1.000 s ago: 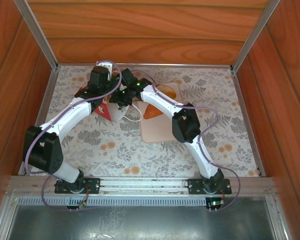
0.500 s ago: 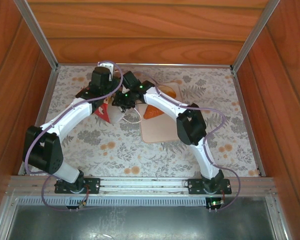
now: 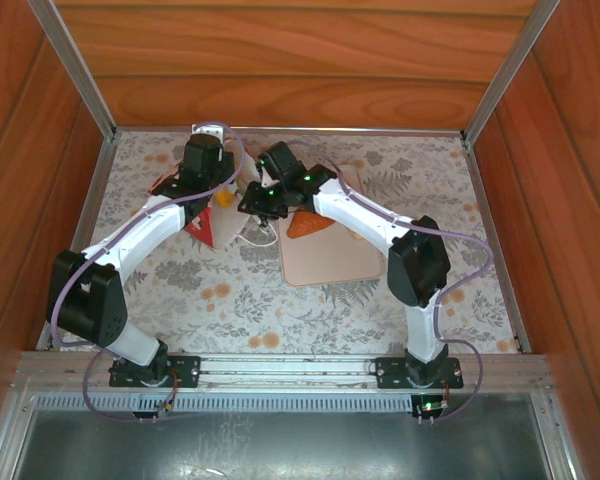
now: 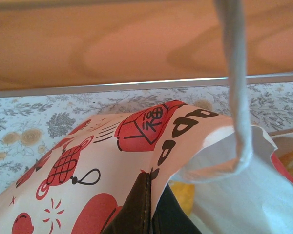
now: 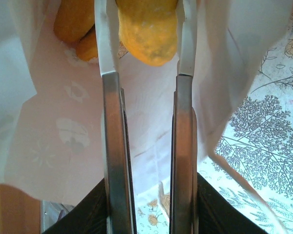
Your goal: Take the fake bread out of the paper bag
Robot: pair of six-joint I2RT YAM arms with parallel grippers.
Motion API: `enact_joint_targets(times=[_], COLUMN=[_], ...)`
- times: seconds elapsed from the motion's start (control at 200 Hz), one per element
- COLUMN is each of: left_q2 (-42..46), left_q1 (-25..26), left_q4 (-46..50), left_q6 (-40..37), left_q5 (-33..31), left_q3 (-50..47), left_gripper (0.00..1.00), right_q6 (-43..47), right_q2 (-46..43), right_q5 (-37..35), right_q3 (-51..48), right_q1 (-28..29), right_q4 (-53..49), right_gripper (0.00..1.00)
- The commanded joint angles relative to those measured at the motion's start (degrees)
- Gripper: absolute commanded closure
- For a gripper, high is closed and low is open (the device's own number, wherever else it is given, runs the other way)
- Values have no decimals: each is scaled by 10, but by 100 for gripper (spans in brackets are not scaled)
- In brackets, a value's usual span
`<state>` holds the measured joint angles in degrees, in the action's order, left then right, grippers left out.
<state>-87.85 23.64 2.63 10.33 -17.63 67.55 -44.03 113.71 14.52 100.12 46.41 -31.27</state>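
1. L gripper [image 4: 149,214]: jaws together, pinched on the edge of the paper bag [image 4: 88,161] right at the mouth. Imo that's to keep the mouth propped open and stop the bag sliding when the other arm pulls.
2. R gripper [image 5: 145,14] is inside the mouth, jaws clamped on one piece of fake bread [image 5: 149,34], a yellow-orange roll w/ a finger on each side. White bag paper all round it, so it's not out yet.
3. Top view: bag sits approx 10 o'clock on the surface [image 3: 240,300]. Mouth looks to face ~3 o'clock, twd the tray [image 3: 320,265]. Prob so it's a short trip to drop stuff.
4. Held roll: long axis runs 12–6 in the R wrist view, in line w/ the fingers, rounded end pointing at 6, back twd the wrist. A straight pull should clear the mouth w/o snagging, I'd guess.
5. Other bread pieces [image 5: 73,24] sit deeper in at 11 o'clock. At least two pieces lie on the tray.
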Motion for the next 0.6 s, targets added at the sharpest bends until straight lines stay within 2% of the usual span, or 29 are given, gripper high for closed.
enact_joint_targets(times=[0.0, 0.325, 0.48, 0.6], left_q2=[-1, -12, -8, -5], left_q1=[-4, -14, -19, -20], left_q4=[5, 14, 13, 14], left_q6=[2, -6, -9, -11], left_q5=[-29, -55, -59, -65], left_q3=[6, 11, 10, 7], left_gripper=[100, 100, 100, 100], right_q6=[6, -1, -15, -18], right_q2=[-44, -180, -293, -380], right_q5=[14, 15, 8, -12], right_q3=[-26, -182, -285, -337], right_q1=[-5, -9, -15, -24], right_q4=[38, 84, 111, 92], right_gripper=[79, 78, 77, 76])
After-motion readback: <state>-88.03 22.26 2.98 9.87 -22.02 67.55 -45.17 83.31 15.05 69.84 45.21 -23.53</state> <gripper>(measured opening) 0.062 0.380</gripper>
